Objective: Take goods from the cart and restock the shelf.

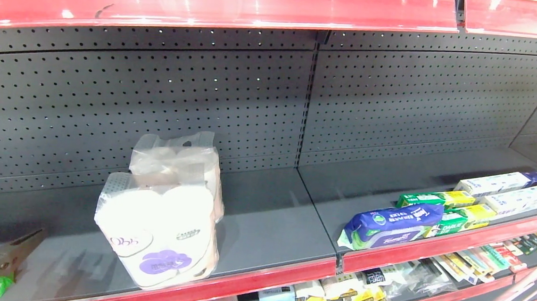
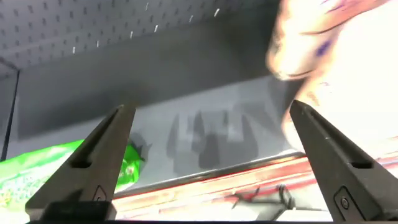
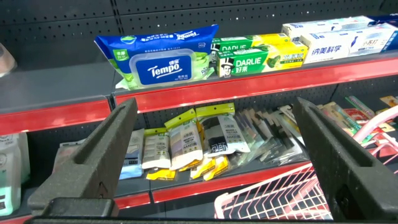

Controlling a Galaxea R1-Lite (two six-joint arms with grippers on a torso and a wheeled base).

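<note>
The left hand [image 2: 210, 109] hangs low over the near left of the shelf [image 1: 273, 217], fingers apart and holding nothing. It sits just left of the front roll pack [image 1: 158, 237], which stands upright at the shelf's near edge with a second roll pack [image 1: 178, 163] close behind it, probably lined up front to back so the row fills in depth. A green pack [image 2: 37, 174] lies on the shelf left of that hand, near the edge.

The right hand [image 3: 216, 102] is lower and farther right, fingers likewise spread and empty, facing the shelf fronts with the cart [image 3: 273, 193] just below; that placing would suit a reach into the cart for the next item.

In the right bay, wipes [image 1: 391, 225] and toothpaste boxes [image 1: 458, 206] lie along the near edge; the lower shelf [image 3: 180, 190] carries small sachets [image 3: 186, 146]. Rolls and wipes are well apart, so another item could go between them; the shelf's raised red lip and the upper shelf [image 1: 212, 5] overhead would narrow the approach, and the rolls stand close enough to the left hand to be knocked.
</note>
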